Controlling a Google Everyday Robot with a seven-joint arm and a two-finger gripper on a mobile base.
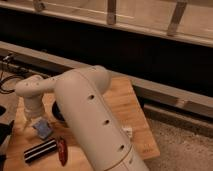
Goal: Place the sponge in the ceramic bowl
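The light-blue sponge [43,129] lies on the wooden table [129,107], near its left side. My gripper [36,120] comes straight down from the white wrist and sits right over the sponge's upper left corner, a little above it. The black ceramic bowl [56,113] is just to the right of the gripper. Only a dark sliver of the bowl shows, as my large white arm [92,120] covers most of it.
A black-and-white striped block [40,150] and a red oblong object [61,151] lie near the table's front edge, below the sponge. A small white object [128,131] peeks out right of the arm. Cables [7,82] hang off the far left. A dark wall stands behind the table.
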